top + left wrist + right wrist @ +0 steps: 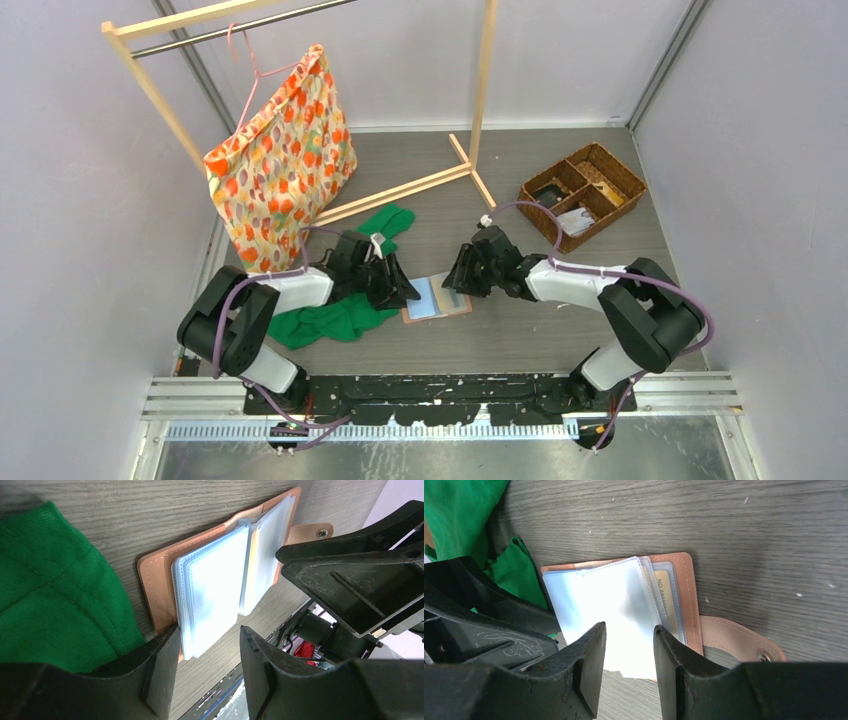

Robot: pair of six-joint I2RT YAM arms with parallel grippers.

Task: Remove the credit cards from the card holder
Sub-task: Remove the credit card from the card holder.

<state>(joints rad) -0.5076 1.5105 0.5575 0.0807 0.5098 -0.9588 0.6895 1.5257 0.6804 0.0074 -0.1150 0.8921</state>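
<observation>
Card holder [437, 298] lying open on wood-grain table [520, 335], between both arms, left gripper [207, 635] and right gripper [630, 632] each half-open over clear sleeves [215, 585], green cloth [325, 322] just beside holder's left, basket [600, 150] well apart at right, grey walls

Left gripper [405, 290] is hemmed in: crumpled green cloth [330, 322] against its outer side, right gripper [456, 279] close opposite, open salmon-pink card holder [437, 298] between them. Bare grey wood-grain tabletop [520, 330] gives free passage beside the right gripper. Brown wicker basket [615, 212] stands well behind it.
</observation>
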